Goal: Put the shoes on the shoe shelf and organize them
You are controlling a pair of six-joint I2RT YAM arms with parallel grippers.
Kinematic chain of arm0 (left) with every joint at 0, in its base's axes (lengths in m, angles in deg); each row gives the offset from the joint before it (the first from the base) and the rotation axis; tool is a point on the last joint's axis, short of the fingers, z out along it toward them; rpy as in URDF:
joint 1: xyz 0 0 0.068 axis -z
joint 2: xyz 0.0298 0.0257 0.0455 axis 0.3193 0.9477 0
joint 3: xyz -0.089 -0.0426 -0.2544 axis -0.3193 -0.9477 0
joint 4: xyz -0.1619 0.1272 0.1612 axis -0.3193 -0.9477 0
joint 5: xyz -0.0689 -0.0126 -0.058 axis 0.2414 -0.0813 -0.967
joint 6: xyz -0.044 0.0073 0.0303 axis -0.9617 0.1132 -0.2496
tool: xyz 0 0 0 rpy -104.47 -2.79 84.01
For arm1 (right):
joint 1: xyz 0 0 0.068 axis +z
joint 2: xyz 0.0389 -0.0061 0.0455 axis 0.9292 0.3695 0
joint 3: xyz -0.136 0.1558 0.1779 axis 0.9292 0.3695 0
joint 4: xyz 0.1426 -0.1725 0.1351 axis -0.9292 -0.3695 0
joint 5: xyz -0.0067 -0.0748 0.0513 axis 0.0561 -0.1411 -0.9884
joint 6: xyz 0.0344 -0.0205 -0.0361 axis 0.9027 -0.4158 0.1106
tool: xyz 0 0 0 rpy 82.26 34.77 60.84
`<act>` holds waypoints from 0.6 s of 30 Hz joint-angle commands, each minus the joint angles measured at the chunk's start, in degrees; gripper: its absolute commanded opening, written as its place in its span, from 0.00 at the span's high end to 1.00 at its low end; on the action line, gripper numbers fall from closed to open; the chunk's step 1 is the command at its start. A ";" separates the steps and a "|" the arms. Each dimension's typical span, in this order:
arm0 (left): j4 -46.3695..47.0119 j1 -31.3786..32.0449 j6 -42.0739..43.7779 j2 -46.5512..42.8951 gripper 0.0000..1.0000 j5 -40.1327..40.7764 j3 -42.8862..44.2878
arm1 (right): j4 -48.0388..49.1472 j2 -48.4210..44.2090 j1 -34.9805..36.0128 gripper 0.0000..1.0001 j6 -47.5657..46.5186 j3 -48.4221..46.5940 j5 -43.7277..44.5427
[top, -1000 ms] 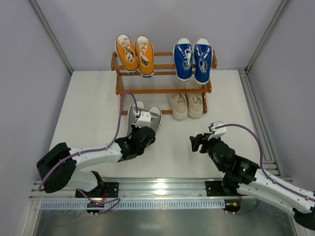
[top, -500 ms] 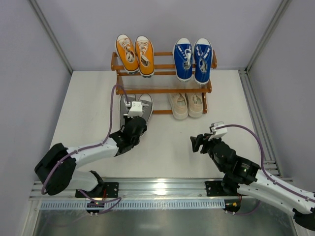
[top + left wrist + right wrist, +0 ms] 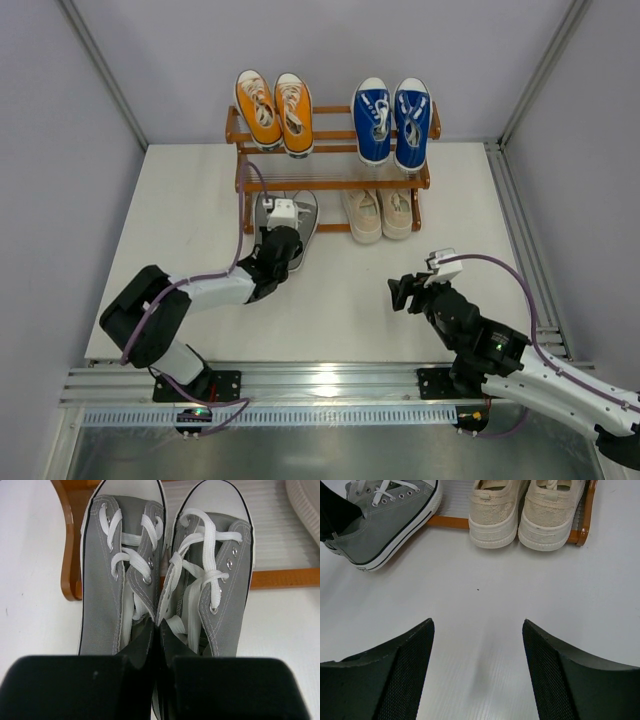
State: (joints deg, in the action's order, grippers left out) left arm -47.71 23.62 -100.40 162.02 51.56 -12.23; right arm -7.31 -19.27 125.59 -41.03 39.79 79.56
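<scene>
The wooden shoe shelf stands at the back of the table. Orange shoes and blue shoes sit on its top tier. Cream shoes sit on the right of the lower tier. My left gripper is shut on the grey shoes, pinching their two inner walls together. The grey shoes' toes lie on the left of the lower tier, heels off the front rail. My right gripper is open and empty over bare table in front of the cream shoes.
The right wrist view shows a grey shoe at upper left and the shelf's end post at right. Frame uprights and grey walls stand close behind and beside the shelf. The arm bases sit on the rail at the near edge.
My left arm has carried the grey pair away from me, farther onto the lower tier's left side. The right arm has barely moved.
</scene>
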 commanded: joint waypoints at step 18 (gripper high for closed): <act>19.39 -7.43 -1.81 7.37 1.00 -3.37 12.37 | -0.45 0.90 0.29 0.27 0.42 -1.99 0.51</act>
State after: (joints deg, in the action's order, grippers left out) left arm -41.57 17.78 -100.68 170.19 47.29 -4.51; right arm -8.23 -18.36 125.59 -40.90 39.79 79.54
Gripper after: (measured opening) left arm 0.006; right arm 0.734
